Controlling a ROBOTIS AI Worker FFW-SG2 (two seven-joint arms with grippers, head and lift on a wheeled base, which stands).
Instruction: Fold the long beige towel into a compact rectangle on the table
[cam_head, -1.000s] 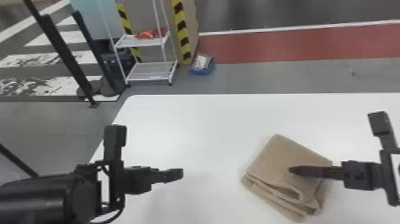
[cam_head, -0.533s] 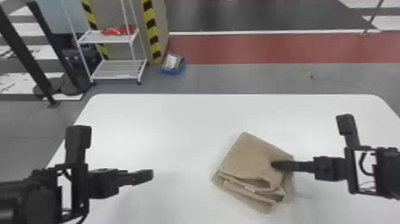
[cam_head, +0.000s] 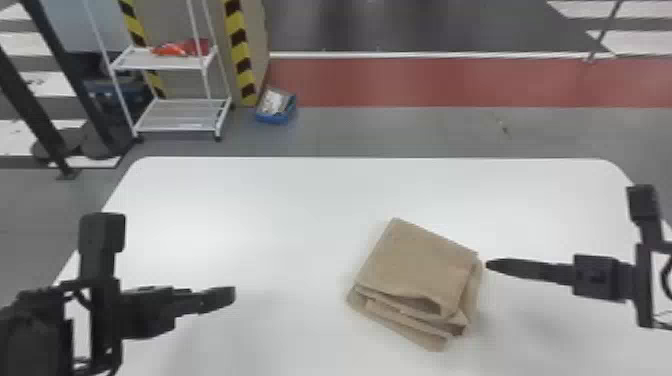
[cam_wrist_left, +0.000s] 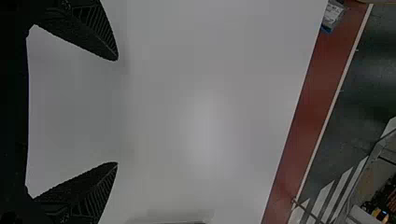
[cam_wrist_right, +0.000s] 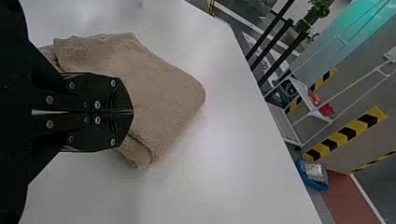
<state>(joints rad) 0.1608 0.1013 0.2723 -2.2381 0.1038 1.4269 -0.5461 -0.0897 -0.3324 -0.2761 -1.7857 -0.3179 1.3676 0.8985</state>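
The closed right pincer (cam_head: 490, 265) is hovering beside the folded beige towel (cam_head: 417, 265), probably needing light, drag-free pats, while the left pincer (cam_wrist_left: 117, 111) is gaping.

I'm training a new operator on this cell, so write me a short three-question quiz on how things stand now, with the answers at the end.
1. True or false: the folded beige cloth towel lies nearer the right gripper than the left gripper.

2. Multiple choice: which gripper has its fingertips wide apart?
A) the left only
B) the right only
C) both

3. Fill in the blank: beyond the white table with rounded corners, the small open blue box rests on the ____.

Key: 1. True. 2. A. 3. Floor.
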